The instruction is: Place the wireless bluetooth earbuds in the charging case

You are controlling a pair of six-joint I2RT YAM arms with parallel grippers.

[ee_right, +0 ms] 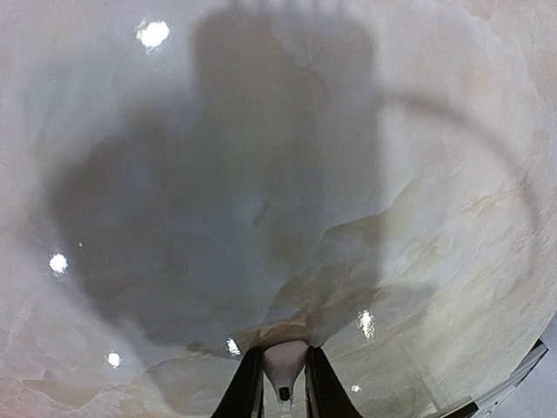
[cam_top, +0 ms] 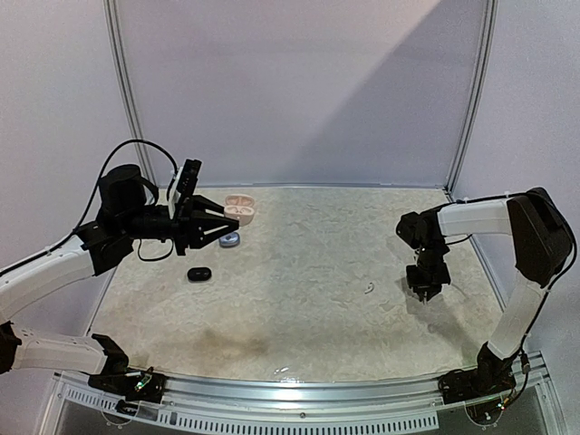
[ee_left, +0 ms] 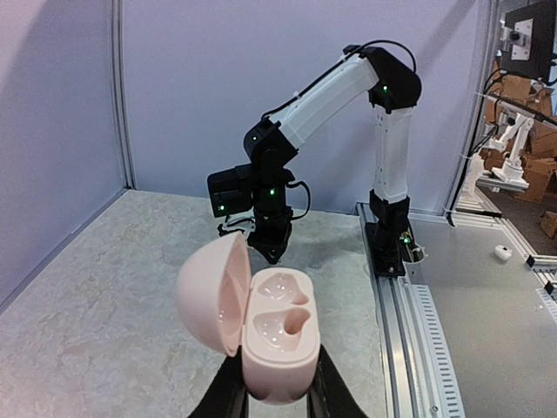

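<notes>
The charging case (ee_left: pixel 277 335) is pale pink and its lid hangs open toward the back. Both of its wells are empty. My left gripper (ee_left: pixel 277 364) is shut on the case's base and holds it above the table at the back left (cam_top: pixel 241 209). My right gripper (ee_right: pixel 283 383) points straight down just over the table at the right (cam_top: pixel 424 292). Its fingers are shut on a pale pinkish-white earbud (ee_right: pixel 284 366) with a dark spot near its tip. Another small white bud (cam_top: pixel 370 290) lies on the table just left of the right gripper.
A small grey-blue case (cam_top: pixel 229 239) and a black case (cam_top: pixel 199 273) lie on the table below the left gripper. The marbled tabletop (cam_top: pixel 299 317) ends at a metal rail (cam_top: pixel 317 394) at the near edge. Light walls close the back and sides.
</notes>
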